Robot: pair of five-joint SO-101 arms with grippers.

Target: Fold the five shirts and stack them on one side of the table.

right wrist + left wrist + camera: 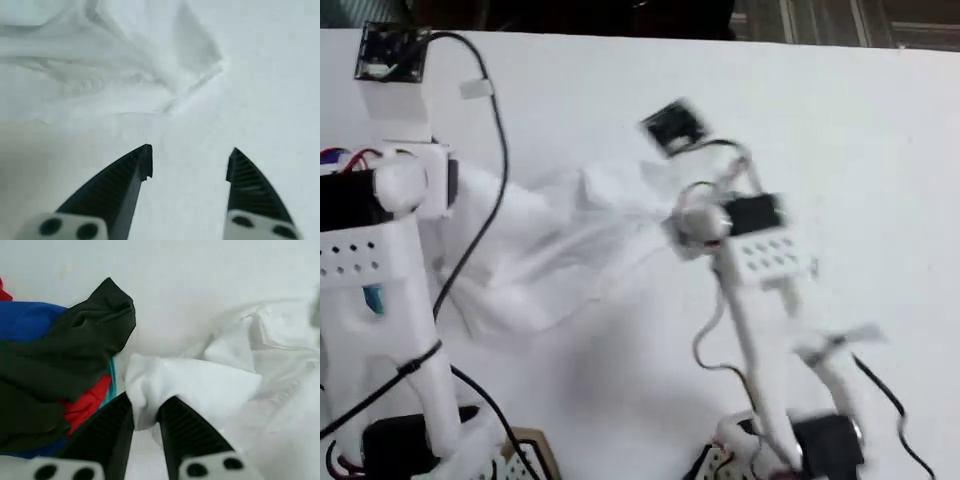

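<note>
Pinching a bunched fold of the white shirt (200, 385), the left end effector (146, 409) has its jaws almost closed on the cloth. The right end effector (190, 156) hangs wide open and holds nothing, low over the table (840, 130) just beside the shirt's rumpled edge. The shirt lies crumpled between the 2 arms, near a heap of coloured shirts (60, 360). The step looks like spreading the shirt flat before folding. To do it well, the right end effector should take an opposite corner, not a thick bunch. Then the 2 should draw apart gently until the cloth lies smooth, clear of the heap.
</note>
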